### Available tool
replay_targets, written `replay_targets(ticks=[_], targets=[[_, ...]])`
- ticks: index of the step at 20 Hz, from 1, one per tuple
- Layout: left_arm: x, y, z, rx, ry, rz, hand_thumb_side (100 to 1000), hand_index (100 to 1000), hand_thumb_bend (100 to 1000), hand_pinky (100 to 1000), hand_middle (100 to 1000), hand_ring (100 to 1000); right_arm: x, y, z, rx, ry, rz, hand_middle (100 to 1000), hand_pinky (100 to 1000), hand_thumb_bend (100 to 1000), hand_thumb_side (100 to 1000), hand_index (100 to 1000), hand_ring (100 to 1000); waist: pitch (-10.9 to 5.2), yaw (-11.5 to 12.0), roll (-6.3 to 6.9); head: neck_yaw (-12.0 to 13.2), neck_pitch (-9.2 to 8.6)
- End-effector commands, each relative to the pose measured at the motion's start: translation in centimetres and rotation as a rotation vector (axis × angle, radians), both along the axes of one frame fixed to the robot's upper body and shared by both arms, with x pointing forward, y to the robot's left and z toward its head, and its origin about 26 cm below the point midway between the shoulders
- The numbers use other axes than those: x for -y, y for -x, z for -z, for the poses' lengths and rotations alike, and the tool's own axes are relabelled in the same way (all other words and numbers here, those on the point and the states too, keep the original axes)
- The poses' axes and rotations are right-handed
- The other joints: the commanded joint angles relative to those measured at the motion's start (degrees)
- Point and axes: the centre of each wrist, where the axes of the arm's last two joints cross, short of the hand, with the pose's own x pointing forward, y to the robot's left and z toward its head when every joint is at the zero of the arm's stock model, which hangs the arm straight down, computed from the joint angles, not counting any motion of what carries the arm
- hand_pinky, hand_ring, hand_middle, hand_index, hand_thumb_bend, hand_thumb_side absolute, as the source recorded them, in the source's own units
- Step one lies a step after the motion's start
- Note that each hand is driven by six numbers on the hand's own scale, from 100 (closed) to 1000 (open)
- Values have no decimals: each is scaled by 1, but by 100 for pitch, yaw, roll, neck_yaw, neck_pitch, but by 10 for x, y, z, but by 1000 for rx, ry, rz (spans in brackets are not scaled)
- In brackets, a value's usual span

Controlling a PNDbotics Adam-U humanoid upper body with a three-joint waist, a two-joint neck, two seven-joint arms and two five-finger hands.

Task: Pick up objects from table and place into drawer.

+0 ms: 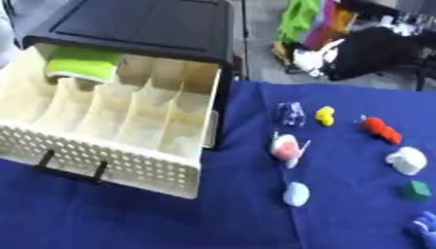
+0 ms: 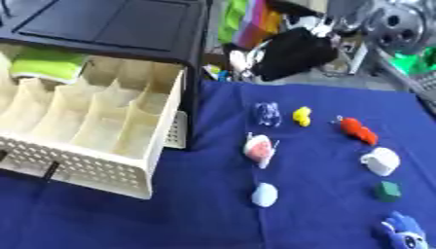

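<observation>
Left eye view: the scene looks down on a table (image 1: 128,228) covered in a blue cloth, with the drawer unit on the left and small items scattered on the right.
Cabinet: a black housing (image 1: 145,24) stands at the far left of the table, its top dark and flat.
Drawer: a cream drawer (image 1: 102,160) with a perforated front is pulled well out of the housing toward the camera; thin dividers split it into several long compartments.
Drawer contents: a green folded cloth (image 1: 81,68) lies at the back, in the far left compartments; the other compartments show only bare cream floor.
White item: a white rounded object (image 1: 406,160) sits near the right edge of the cloth.
Pink-and-white item: a pink-and-white object (image 1: 288,148) lies just right of the drawer's front corner, apart from it.
Red item: a red-orange lumpy piece (image 1: 381,130) lies beyond the white one.
Blue toy: a blue-and-white figure (image 2: 405,233) sits at the near right corner, possibly a plush.
Patterned item: a small blue-white object (image 1: 290,114) lies beside a yellow piece (image 1: 324,115).
Pale blue item: a light blue oval (image 1: 296,194) lies nearest the camera in the middle.
Green item: a small dark green block (image 1: 415,190) sits near the white object.
Robot hands: neither one shows in either view, so their state cannot be told.
</observation>
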Motion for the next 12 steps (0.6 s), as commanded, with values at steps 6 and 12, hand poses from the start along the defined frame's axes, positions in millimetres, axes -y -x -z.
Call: replay_targets(ticks=[6,12], targets=[[2,2,-6,20,-16,20,1000,742,137,346,543,489,-33,-20,-18,-139,-75,67,364,519,100,659,454,685,-92,156,5,-175,-3],[5,2,-8,25,-14,38,1000,742,137,346,542,486,-58,-41,-22,-148,-97,67,375,518,100,662,463,683,-56,330,-23,-331,-44]])
